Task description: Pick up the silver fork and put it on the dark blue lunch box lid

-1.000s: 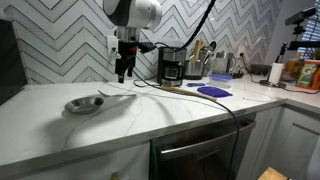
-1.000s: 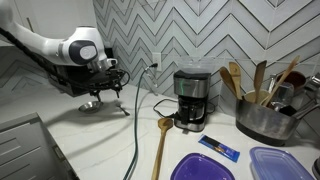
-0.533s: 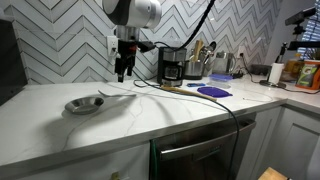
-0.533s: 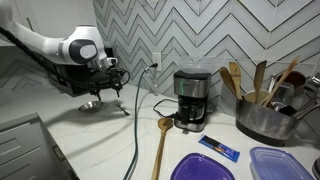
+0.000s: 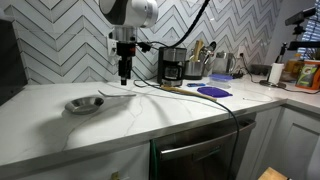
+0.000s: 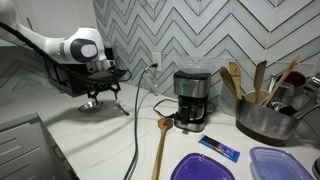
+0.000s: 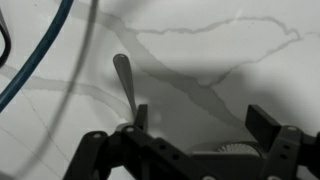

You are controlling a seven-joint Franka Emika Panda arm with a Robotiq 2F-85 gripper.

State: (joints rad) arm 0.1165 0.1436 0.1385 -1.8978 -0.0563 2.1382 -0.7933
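The silver fork (image 7: 124, 78) lies flat on the white marble counter; its handle runs under my left finger in the wrist view. In an exterior view it is a thin line (image 5: 117, 95) just right of the round silver bowl (image 5: 83, 104). My gripper (image 7: 200, 125) is open and empty, and hangs low over the fork, fingers pointing down (image 5: 125, 74). It also shows beside the bowl (image 6: 92, 104) in an exterior view (image 6: 107, 90). The dark blue lunch box lid (image 5: 213, 91) lies flat far along the counter and shows near the camera in an exterior view (image 6: 200, 168).
A black coffee maker (image 6: 192, 98) stands by the wall. A wooden spoon (image 6: 160, 140) and a dark cable (image 6: 133, 125) lie on the counter. A pot with upright utensils (image 6: 262, 115) and a clear container (image 6: 280, 165) sit beyond the lid.
The arm has shifted slightly to the left and the gripper has sunk a little toward the fork. The fork, bowl and lid have not moved.
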